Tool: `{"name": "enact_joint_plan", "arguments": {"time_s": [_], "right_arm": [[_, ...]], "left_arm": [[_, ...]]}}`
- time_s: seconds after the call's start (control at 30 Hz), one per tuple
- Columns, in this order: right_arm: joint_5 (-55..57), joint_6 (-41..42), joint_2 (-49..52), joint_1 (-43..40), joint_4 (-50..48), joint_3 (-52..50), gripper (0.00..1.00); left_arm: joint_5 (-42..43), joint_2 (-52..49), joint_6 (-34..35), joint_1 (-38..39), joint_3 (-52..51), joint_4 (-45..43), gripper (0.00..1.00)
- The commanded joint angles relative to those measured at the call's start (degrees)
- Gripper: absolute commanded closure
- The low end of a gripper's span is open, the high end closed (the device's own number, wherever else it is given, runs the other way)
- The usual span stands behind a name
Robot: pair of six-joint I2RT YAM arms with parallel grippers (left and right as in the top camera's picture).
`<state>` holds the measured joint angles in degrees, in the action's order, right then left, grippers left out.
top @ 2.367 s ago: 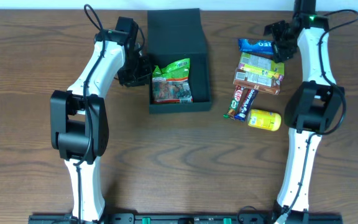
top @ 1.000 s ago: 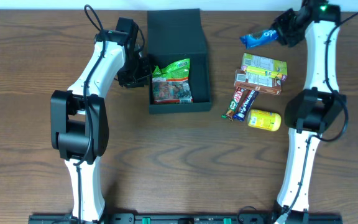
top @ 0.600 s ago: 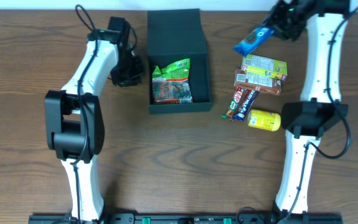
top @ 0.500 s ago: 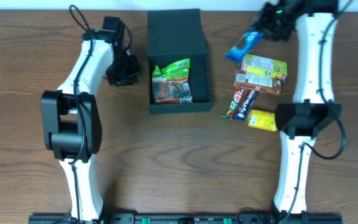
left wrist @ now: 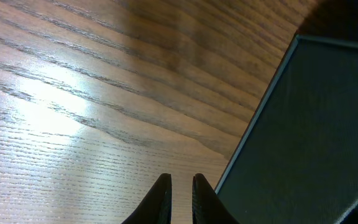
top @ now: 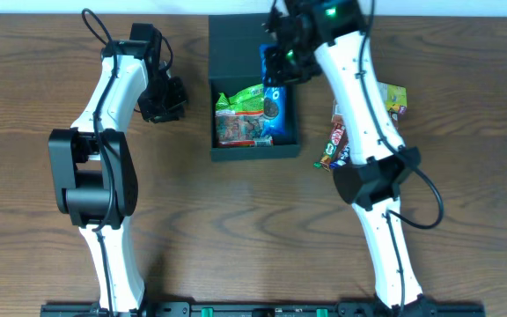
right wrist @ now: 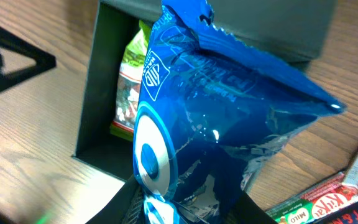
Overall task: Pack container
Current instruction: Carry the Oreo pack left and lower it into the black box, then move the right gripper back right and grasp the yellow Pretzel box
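Beneath the right pincer (top: 282, 60), clenched on a glossy blue foil packet (right wrist: 210, 143), the matte black cardboard container (top: 290, 106) held a green bag (top: 240, 110); the left pincer (left wrist: 180, 180), closed and empty, hung near its edge.

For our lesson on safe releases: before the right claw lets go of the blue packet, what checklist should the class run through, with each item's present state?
1. Right claw grips the blue packet: ok.
2. Packet hangs over the open part of the container, not over its wall: ok.
3. Lid is open: ok.
4. Green packet leaves room on the right: ok.
5. Packet rests on the container floor: cannot tell.
6. Left claw is beside the container, shut and empty: ok.
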<state>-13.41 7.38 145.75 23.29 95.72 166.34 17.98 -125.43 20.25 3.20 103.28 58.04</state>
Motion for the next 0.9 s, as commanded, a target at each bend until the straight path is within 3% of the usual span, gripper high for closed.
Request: {"name": "enact_joint_plan", "arguments": {"time_s": [0.0,0.53,0.57,0.6,0.67,0.73,0.87], "right_arm": [[5.2,-1.9,-2.1,0.6,-1.0,-3.5,0.82],[10.4,0.3,-2.1,0.3,-10.1,-18.2,0.79],[11.3,0.4,-2.1,0.3,-10.1,-18.3,0.72],[12.2,0.8,-2.1,0.4,-10.1,-18.3,0.53],[13.7,0.8,-2.1,0.3,-10.0,-18.3,0.34],[14.6,1.8,-2.1,0.3,-9.5,-18.3,0.04],[14.9,3.7,-2.8,0.3,-8.5,-17.4,0.01]], "left_arm": [[-0.6,-0.1,-2.2,-0.2,-0.5,0.2,0.87],[-0.5,-0.1,-2.5,-0.2,-0.5,0.5,0.87],[-0.5,-0.1,-2.5,-0.2,-0.5,0.5,0.87],[-0.5,-0.1,-2.5,-0.2,-0.5,0.5,0.87],[-0.5,-0.1,-2.5,-0.2,-0.5,0.5,0.87],[-0.5,-0.1,-2.5,-0.2,-0.5,0.5,0.87],[-0.5,-0.1,-2.5,-0.2,-0.5,0.4,0.86]]}}
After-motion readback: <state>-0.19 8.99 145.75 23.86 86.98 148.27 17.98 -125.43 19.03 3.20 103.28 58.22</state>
